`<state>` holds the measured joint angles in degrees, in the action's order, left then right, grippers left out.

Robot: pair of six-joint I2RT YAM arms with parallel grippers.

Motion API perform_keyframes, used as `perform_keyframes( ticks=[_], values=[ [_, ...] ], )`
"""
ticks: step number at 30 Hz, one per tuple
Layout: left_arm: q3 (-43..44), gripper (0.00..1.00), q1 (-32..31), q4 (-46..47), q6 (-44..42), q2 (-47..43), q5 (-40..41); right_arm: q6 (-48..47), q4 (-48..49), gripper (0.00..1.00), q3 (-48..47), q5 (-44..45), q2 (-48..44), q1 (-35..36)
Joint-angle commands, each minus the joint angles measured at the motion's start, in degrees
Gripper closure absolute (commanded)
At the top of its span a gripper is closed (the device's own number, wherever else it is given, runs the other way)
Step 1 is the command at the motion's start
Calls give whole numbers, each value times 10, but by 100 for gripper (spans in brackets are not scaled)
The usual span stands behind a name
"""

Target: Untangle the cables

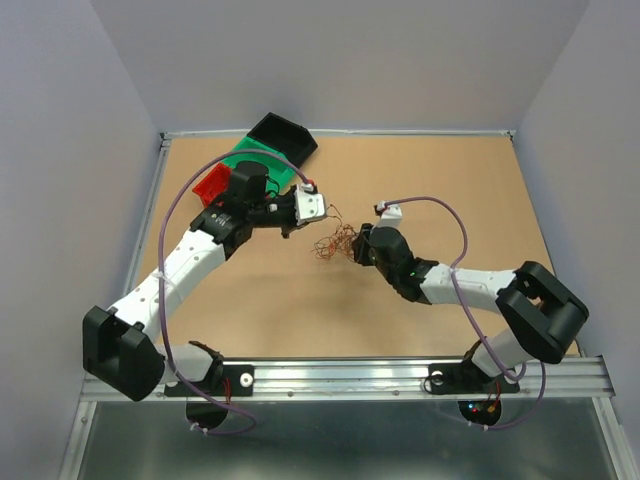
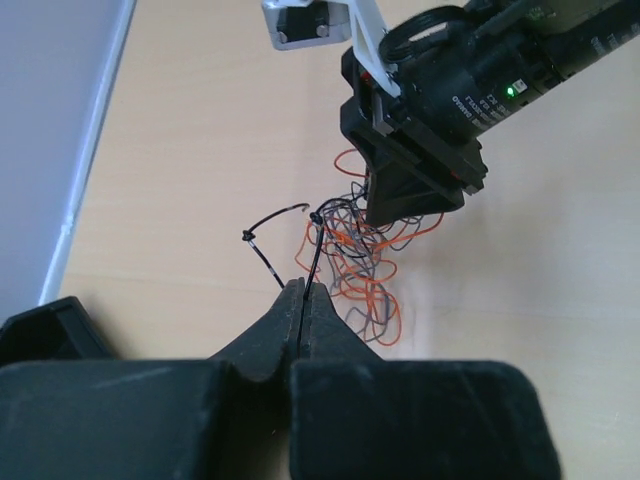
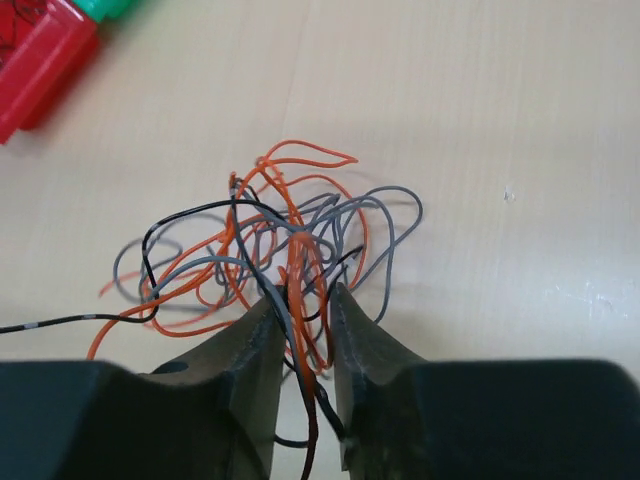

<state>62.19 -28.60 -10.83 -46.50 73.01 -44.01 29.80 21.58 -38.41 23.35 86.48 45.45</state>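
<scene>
Left tool [image 2: 302, 290] is pinched shut on one black wire [image 2: 310, 250], seemingly to draw it out of the cables [image 2: 365, 250]. Right tool [image 3: 303, 298] grips them above the tabletop [image 3: 480, 120], jaws partly apart, strands clamped between.

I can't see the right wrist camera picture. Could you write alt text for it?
A loose tangle of orange, black and grey wires lies on a pale wooden table, with several strands running through the slightly parted fingers of the right tool at the bottom edge. A red bin corner shows top left.
</scene>
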Motion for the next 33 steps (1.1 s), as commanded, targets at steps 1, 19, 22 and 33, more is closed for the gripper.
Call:
perform_keyframes(
  ticks=[1, 19, 22, 33],
  values=[
    [78, 100, -8, -35, 26, -54, 3, 4, 40, 81, 24, 48, -38, -3],
    [281, 100, 35, 84, 232, -89, 349, 206, -37, 72, 46, 194, -41, -57],
    [282, 100, 111, 100, 273, -89, 302, 213, -37, 26, 55, 199, -61, -57],
    [326, 100, 140, 62, 276, -71, 351, 173, -34, 18, 53, 204, -68, -56]
  ],
)
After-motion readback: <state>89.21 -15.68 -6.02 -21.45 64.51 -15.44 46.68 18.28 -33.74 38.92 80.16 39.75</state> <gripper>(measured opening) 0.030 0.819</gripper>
